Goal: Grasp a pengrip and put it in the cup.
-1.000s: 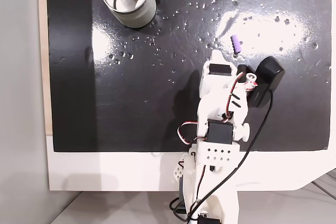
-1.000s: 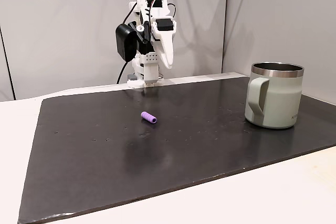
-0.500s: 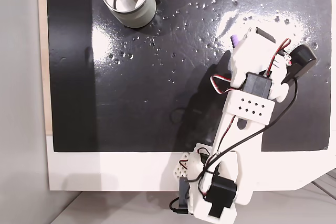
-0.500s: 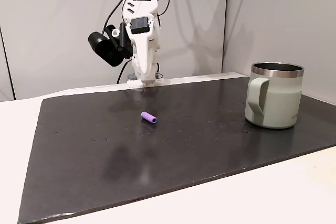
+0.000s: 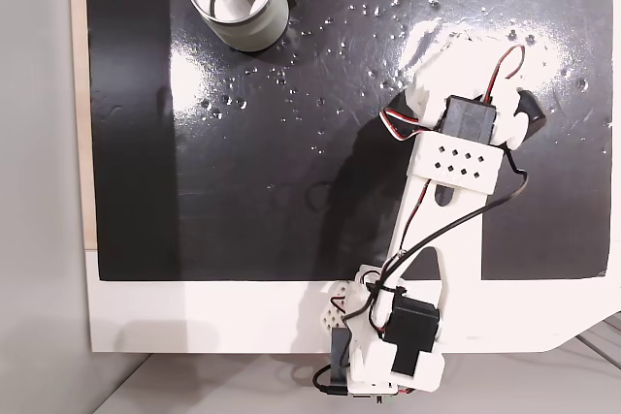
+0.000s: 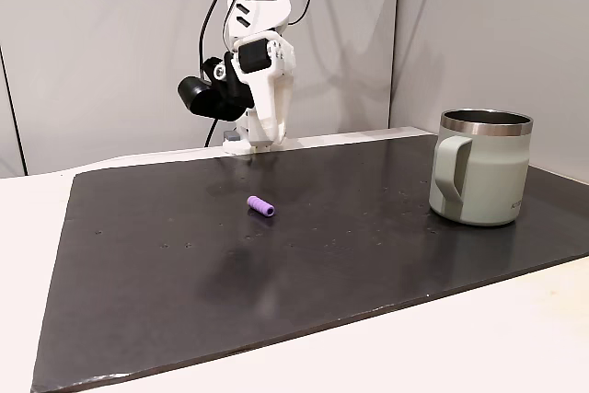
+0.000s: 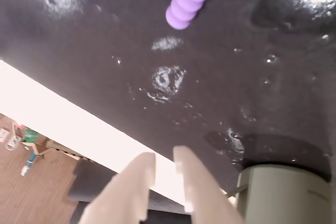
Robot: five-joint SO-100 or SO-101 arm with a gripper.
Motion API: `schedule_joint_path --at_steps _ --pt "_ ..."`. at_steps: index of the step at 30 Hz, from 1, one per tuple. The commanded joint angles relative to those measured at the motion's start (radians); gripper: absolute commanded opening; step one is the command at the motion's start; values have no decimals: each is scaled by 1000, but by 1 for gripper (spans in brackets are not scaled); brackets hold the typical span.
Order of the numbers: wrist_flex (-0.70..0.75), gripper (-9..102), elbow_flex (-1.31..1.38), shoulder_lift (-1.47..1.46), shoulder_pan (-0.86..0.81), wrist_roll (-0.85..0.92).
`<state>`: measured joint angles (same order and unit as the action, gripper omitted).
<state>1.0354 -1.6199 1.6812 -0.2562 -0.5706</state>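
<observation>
One big black mat (image 6: 368,255) covers the table. One cup (image 6: 479,168) stands near its edge, well apart from one tiny purple pengrip (image 6: 260,206) lying on its side in the middle. The pengrip looks soft and light, so pinch it across its middle. The gripper (image 7: 164,162) has its fingers almost closed and holds nothing.

No text, label, brand, number or sign can be read in any of the pictures. A faint mark low on the side of the cup (image 6: 480,181), at the right of a fixed view, is too small to make out.
</observation>
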Motion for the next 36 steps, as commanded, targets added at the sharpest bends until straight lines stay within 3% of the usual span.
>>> schedule_joint_path --at_steps 1,12,24,36 --pt "38 0 86 -8 -21 -35" --pt "178 0 265 -195 -60 -100" --pt "367 21 468 -353 -58 -156" --pt "443 22 643 -526 -44 -127"
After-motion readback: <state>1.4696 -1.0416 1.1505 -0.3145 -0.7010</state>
